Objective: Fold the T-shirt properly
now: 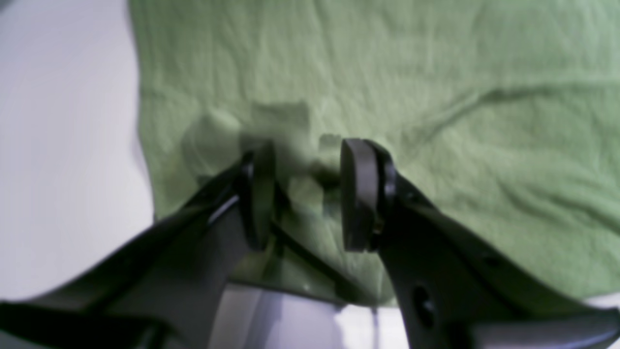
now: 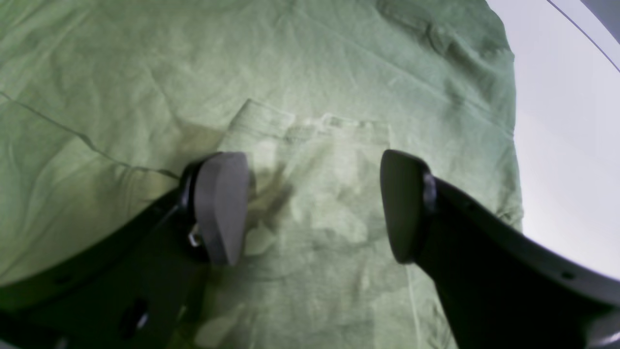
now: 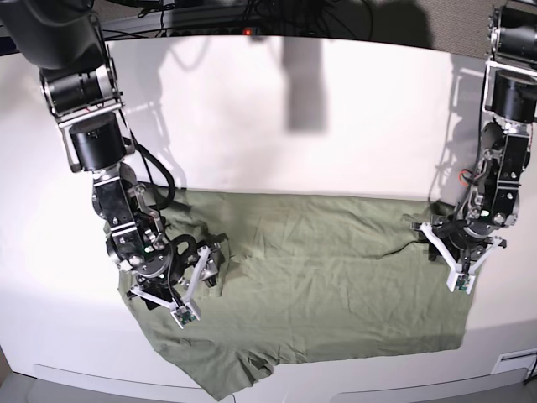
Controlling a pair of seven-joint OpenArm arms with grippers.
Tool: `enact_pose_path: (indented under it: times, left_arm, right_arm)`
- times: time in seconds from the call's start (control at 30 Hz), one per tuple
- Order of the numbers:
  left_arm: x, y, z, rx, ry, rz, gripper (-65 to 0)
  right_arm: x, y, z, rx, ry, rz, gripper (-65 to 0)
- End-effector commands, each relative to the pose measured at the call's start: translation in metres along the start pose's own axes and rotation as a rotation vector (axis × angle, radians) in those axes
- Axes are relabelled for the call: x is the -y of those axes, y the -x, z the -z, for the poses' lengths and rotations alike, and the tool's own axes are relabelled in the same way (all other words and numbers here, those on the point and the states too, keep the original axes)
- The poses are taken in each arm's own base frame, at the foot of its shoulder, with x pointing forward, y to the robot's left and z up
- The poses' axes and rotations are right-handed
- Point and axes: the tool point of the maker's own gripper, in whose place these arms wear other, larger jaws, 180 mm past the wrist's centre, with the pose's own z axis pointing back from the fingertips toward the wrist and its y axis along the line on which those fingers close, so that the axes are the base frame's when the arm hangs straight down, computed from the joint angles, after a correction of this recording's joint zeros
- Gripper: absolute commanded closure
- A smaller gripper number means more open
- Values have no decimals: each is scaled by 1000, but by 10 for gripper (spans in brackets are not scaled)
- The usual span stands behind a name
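Both arms are hovering low over the T-shirt: the right gripper is gaping wide and empty, while the left gripper is standing narrower, also holding nothing. I think the 2 pincers are needing to pinch the edges evenly.

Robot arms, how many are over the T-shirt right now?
2. The right end effector sits over the T-shirt at the base view's left side; the left end effector at its right edge.
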Motion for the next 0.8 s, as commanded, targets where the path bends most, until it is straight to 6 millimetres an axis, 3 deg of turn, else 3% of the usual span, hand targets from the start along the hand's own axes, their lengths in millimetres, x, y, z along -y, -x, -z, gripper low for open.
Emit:
enact_pose_path:
  times: [0.0,0.27,0.5,0.6,0.77]
  left_arm:
    - [-8,-22,-1,60,-17,3,-215]
    - [0,-1,12,6,-52,88,-215]
    - [-11,-48,5,126,-48,46,-215]
    - [-11,-54,6,109,-41,30,-215]
    - [-55,-47,-3,-23,-179,187,-215]
  right_arm:
    - [16,-29,-4,71,29,-4,-415]
    - [16,-28,-3,66,29,-4,-415]
    - [14,-31,-3,78,28,-3,-415]
    - [12,-32,-3,79,25,-1,-415]
    - [12,-29,-2,64,23,0,-415]
